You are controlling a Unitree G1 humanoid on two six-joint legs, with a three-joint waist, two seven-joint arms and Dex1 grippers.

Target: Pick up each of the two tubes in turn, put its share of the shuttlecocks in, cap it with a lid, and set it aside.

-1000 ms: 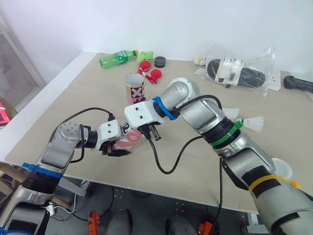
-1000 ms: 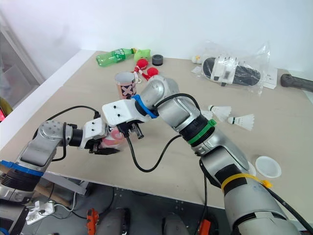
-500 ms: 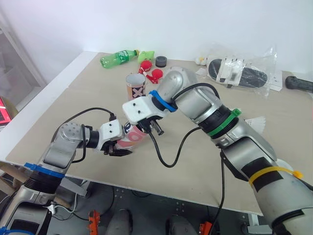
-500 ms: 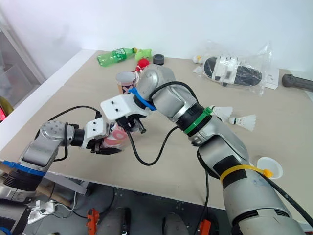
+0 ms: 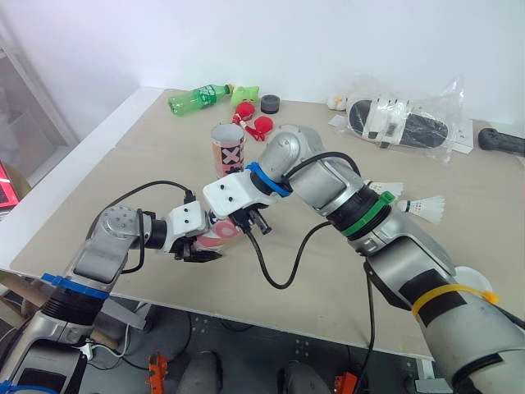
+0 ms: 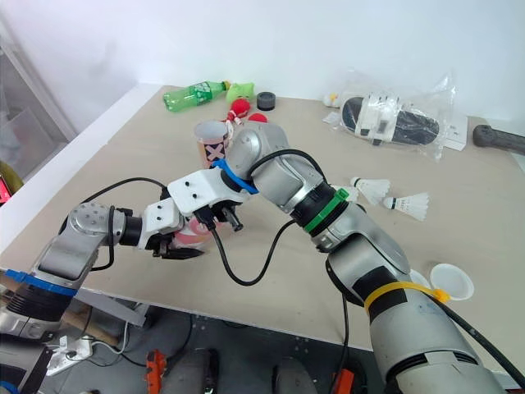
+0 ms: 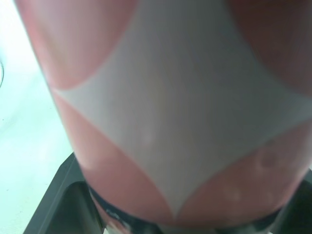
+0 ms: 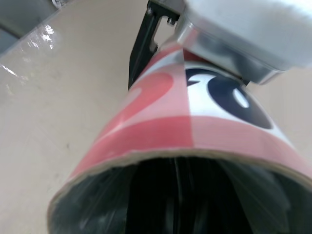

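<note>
Pink tube (image 5: 220,232): it is near the front edge of the bench (image 5: 139,164), tipped on a slant. Its open mouth points toward the right gripper (image 5: 254,222).
Left gripper (image 5: 198,253): its black fingers (image 7: 63,195) are clenched on the lower part of the pink tube, one on each side.
Why tipped: I think the slant turns the mouth toward the other arm, so things can slide in easily.
Right gripper: its fingers reach into the tube's mouth, lined up with the opening. It is clenched, but I cannot tell if it has anything in it.
Inside the pink tube: the right wrist view looks straight down the hole. It is too dark in there to see what is in it.
Standing tube (image 5: 227,149): it is upright farther back on the bench with its top open and no lid on. I cannot see inside it.
Shuttlecocks (image 5: 425,206): three white ones lie side by side on the bench, well apart from both tubes.
Lid (image 6: 451,281): a white one sits near the front right edge, not used yet.
Job so far: I think the filling step is under way, and no tube is capped.
</note>
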